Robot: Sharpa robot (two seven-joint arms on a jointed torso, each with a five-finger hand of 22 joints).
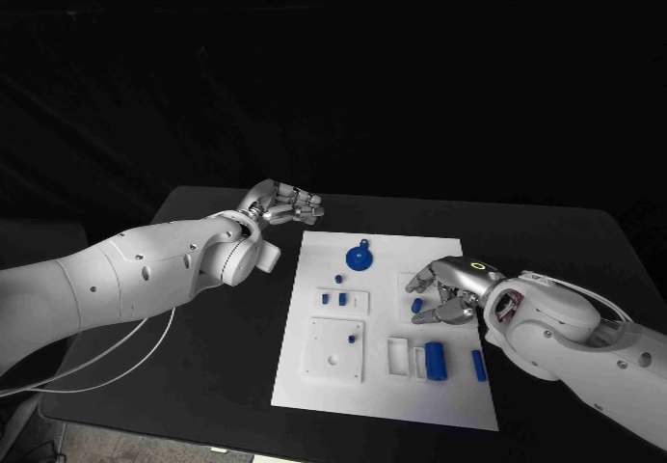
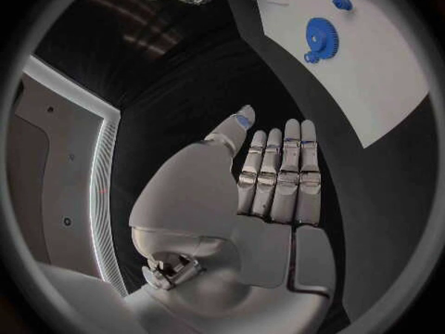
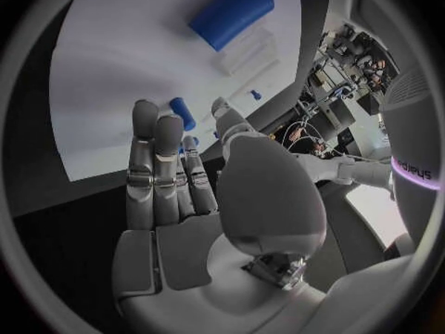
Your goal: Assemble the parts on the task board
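The flat white rectangular task board is lying in the middle of the matte black table, carrying small blue plastic parts: a round blue toothed gear with a small loop near its far edge, a short blue peg just beside the right hand, a thick blue cylinder sitting beside a white slotted holder, and a slim blue bar near the board's right edge. A raised white square block is standing on the left half.

The silver right hand is hovering over the board's right side, fingers loosely curled, holding nothing I can make out. The silver left hand is hanging off the board beyond its far left corner, fingers bent, nothing in it.

The right arm's white casing is showing grey lettering in the wrist view, too distorted to read with confidence.

A black curtain is hanging behind the table.
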